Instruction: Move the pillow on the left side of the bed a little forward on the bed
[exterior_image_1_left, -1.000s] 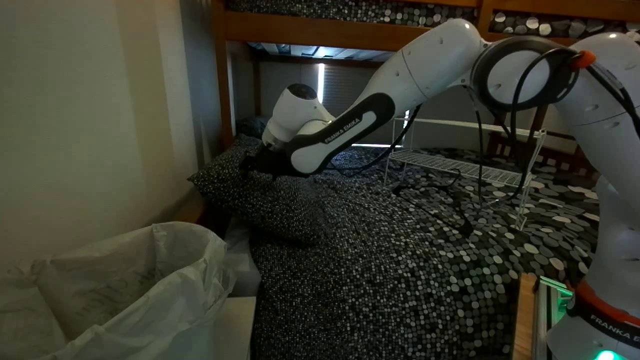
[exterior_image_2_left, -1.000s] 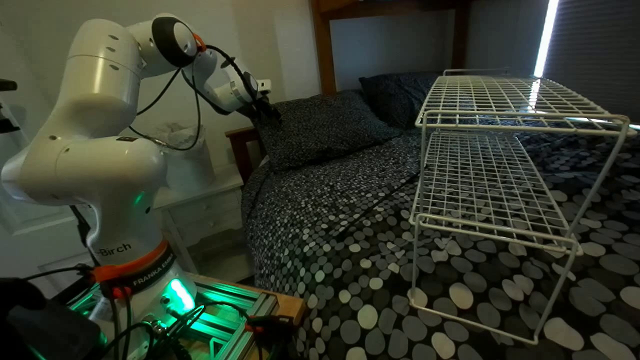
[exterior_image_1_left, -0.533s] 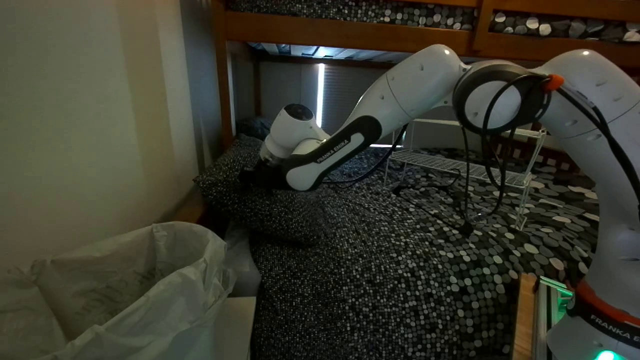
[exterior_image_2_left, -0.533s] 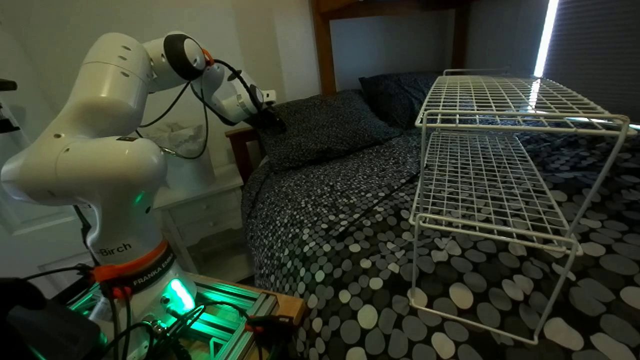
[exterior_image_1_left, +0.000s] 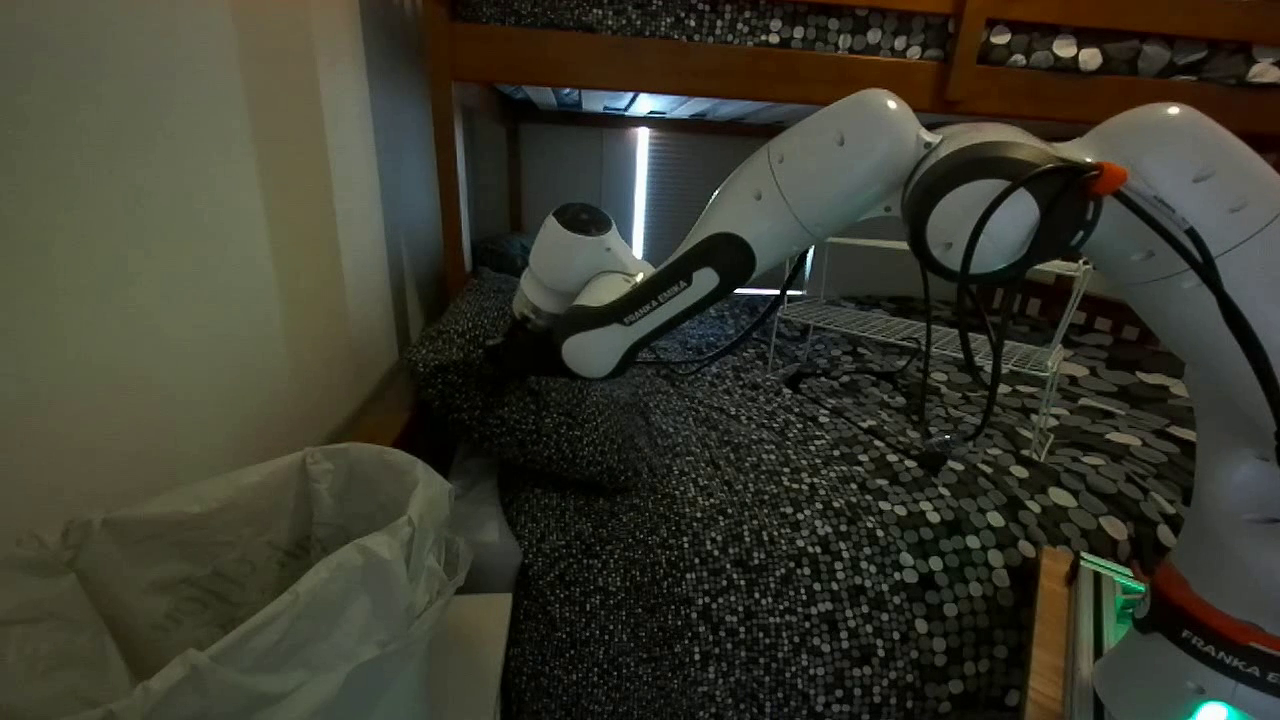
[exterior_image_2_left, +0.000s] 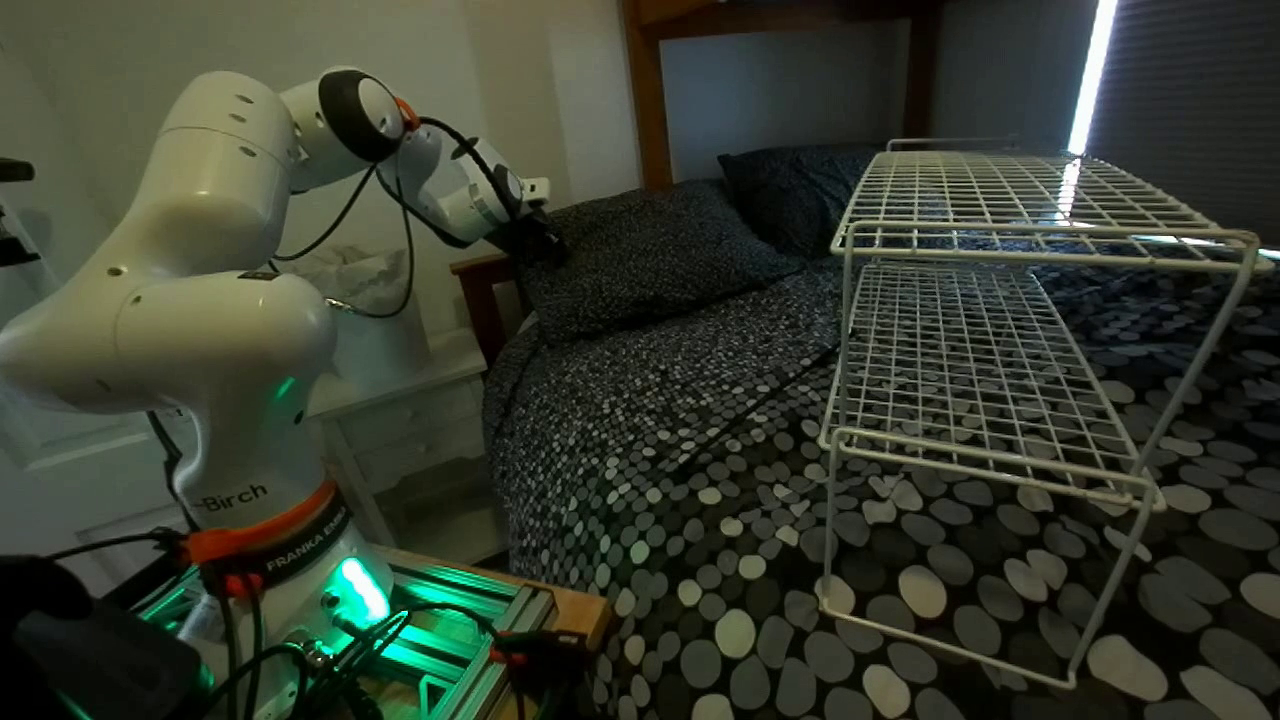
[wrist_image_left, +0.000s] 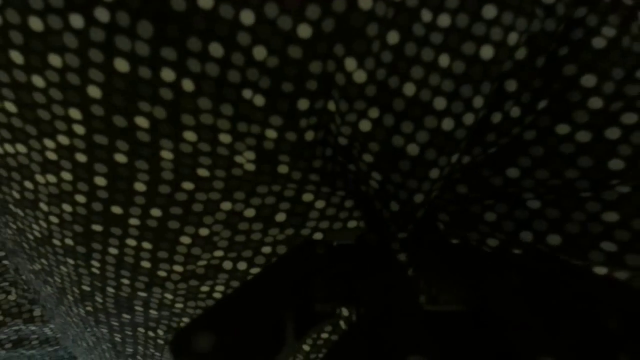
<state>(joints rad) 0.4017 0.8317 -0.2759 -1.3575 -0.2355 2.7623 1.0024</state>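
Observation:
The pillow, dark with small pale dots, leans against the wall end of the bed in an exterior view. An exterior view also shows this pillow from the robot's side. My gripper reaches down onto its near upper corner. Dotted cloth fills the wrist view, where the pillow gathers in folds that run in between the dark fingers of my gripper. The jaws are drawn together with pinched fabric between them. Darkness hides most of the finger outlines.
A second dark pillow sits behind. A white wire rack stands on the bed. Beside the bed is a bin with a white liner. Wooden beams of the upper bunk pass overhead.
My arm has come down onto the pillow, then shifted slightly back. The fingers have closed, and the pillow's corner by the wall has drawn in toward the gripper.

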